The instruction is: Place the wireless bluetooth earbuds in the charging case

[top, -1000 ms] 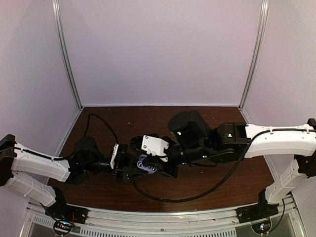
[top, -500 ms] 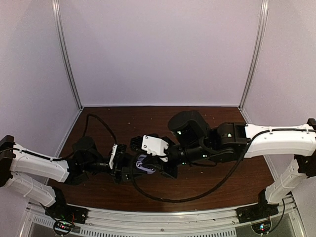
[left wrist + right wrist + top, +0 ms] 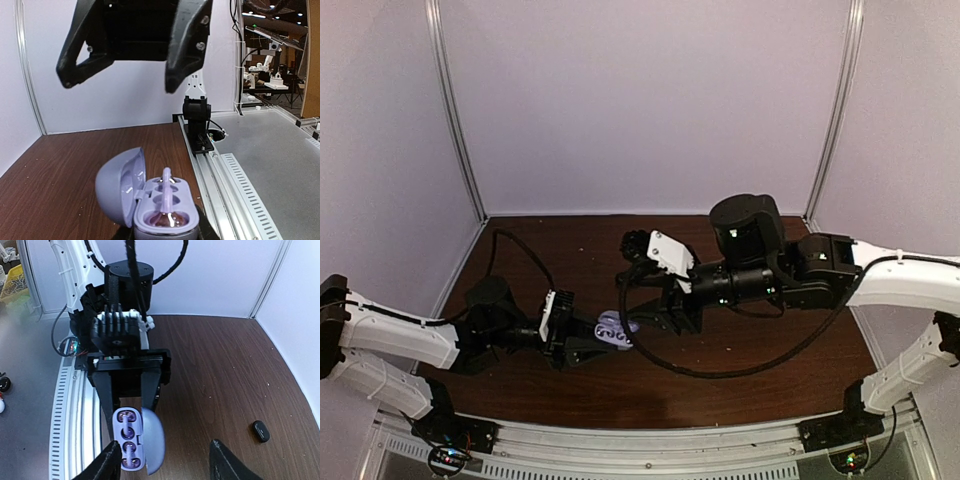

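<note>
The charging case (image 3: 616,330) is open, its lid (image 3: 155,440) tipped to one side. My left gripper (image 3: 603,342) is shut on its base, and its black fingers (image 3: 108,395) flank the case (image 3: 128,439) in the right wrist view. Both earbuds (image 3: 125,421) (image 3: 128,455) lie in the lavender wells. In the left wrist view one earbud stem (image 3: 166,192) stands up from the case (image 3: 162,215). My right gripper (image 3: 658,316) hangs open above and to the right of the case with nothing in it. It also shows in the left wrist view, right gripper (image 3: 117,85) overhead.
A small black oval object (image 3: 260,430) lies on the brown table (image 3: 220,370) to the right of the case. The right arm's black cable (image 3: 720,368) loops over the table's middle. White walls enclose the table on three sides, and a metal rail (image 3: 235,185) runs along its near edge.
My right gripper was shut down at the case. It has opened and drawn up and to the right, away from it. The left gripper still holds the case in the same place.
</note>
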You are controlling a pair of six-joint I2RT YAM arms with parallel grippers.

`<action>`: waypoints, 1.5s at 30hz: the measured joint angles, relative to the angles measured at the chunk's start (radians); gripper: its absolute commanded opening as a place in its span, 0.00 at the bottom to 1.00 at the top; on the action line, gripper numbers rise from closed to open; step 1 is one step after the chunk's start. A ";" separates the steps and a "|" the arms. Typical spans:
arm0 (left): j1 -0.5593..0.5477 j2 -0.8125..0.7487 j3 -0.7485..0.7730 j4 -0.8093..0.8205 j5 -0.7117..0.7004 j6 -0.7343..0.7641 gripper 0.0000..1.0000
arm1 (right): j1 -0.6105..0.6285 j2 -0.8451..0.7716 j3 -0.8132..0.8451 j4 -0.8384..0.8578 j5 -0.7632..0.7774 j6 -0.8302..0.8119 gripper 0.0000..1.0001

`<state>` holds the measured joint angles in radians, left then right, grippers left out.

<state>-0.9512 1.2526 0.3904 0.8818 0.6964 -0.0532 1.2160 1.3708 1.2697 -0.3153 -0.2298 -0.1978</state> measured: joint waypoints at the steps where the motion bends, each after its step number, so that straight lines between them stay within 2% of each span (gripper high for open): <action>1: 0.000 0.000 0.000 0.000 0.000 0.000 0.00 | -0.010 0.003 -0.002 -0.001 -0.005 0.005 0.61; 6: 0.000 -0.001 0.000 -0.001 -0.001 0.000 0.00 | -0.039 0.047 -0.003 0.002 -0.064 0.014 0.56; 13: 0.000 -0.002 0.000 -0.001 -0.010 -0.001 0.00 | -0.035 0.089 -0.005 -0.009 -0.248 0.010 0.50; 18: -0.008 -0.002 0.000 -0.005 -0.031 -0.013 0.00 | -0.009 0.087 -0.005 -0.019 -0.310 -0.009 0.48; 20: -0.008 -0.002 0.000 0.002 -0.046 -0.022 0.00 | 0.010 0.082 -0.005 -0.032 -0.315 -0.015 0.51; 26: -0.008 -0.004 0.001 0.009 -0.063 -0.045 0.00 | 0.030 0.031 -0.057 -0.024 -0.171 -0.034 0.56; 31: -0.007 -0.006 0.010 0.010 -0.042 -0.050 0.00 | 0.029 -0.039 -0.128 0.002 -0.025 -0.042 0.52; 45: -0.006 -0.012 0.031 0.011 -0.019 -0.046 0.00 | 0.028 0.061 -0.099 0.013 0.047 -0.043 0.43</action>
<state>-0.9573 1.2404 0.4210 0.8928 0.6777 -0.0990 1.2438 1.4315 1.1709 -0.3027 -0.1833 -0.2409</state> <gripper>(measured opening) 0.280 0.446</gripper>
